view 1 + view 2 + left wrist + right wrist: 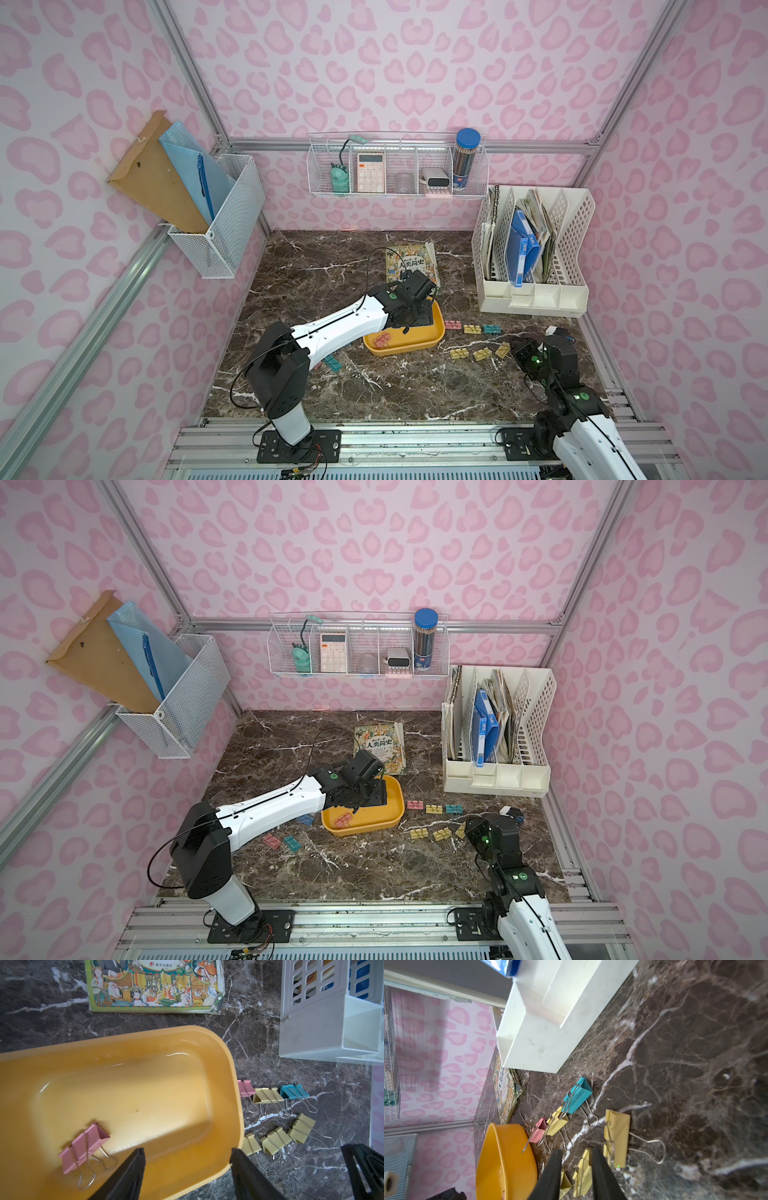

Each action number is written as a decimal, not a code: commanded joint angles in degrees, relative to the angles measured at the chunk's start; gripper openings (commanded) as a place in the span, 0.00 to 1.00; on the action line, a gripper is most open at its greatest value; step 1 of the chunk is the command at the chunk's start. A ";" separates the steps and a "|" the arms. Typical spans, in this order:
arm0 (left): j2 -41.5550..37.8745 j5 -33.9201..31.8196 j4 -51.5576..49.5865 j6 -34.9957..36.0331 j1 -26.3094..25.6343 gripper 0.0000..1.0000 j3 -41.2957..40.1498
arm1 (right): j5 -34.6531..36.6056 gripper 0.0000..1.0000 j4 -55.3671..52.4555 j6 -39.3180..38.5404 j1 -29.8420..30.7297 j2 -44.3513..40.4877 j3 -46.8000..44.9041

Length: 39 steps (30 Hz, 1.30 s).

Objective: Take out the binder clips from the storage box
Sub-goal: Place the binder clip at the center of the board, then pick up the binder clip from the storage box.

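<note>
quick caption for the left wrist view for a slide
Open left end effector over the yellow box, one pink clip inside, six clips out on the marble beside it.

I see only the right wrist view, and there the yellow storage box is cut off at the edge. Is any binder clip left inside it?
Observer: Yes, one pink clip lies on the floor of the storage box. It is the only one that I can see there.
Operator: And the left claw, where is it?
Observer: The left claw is over the box, open and empty, with the pink clip to one side of it.
</note>
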 commanded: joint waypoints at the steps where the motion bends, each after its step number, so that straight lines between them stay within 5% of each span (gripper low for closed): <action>1: -0.54 -2.07 -3.06 -1.10 0.59 0.66 -0.62 | 1.13 0.29 -4.18 -0.53 0.09 -2.37 0.84; 8: -2.20 -2.34 -8.83 -6.08 3.60 0.58 -3.82 | -1.51 0.31 -1.71 -5.22 0.05 -3.01 4.18; 14: -2.55 -0.83 -12.68 -5.67 5.63 0.48 -6.06 | -12.02 0.35 4.71 -15.60 2.38 11.77 11.32; 21: 0.28 0.73 -17.04 -7.86 5.73 0.55 -5.19 | -4.10 0.38 8.30 -17.98 16.66 23.50 17.50; 29: 4.56 2.05 -17.31 -7.68 5.73 0.51 -4.61 | -5.08 0.39 12.90 -16.29 20.99 30.69 18.33; 39: 3.55 0.87 -15.75 -6.88 5.80 0.21 -4.34 | -4.35 0.39 13.99 -15.73 21.37 31.17 17.30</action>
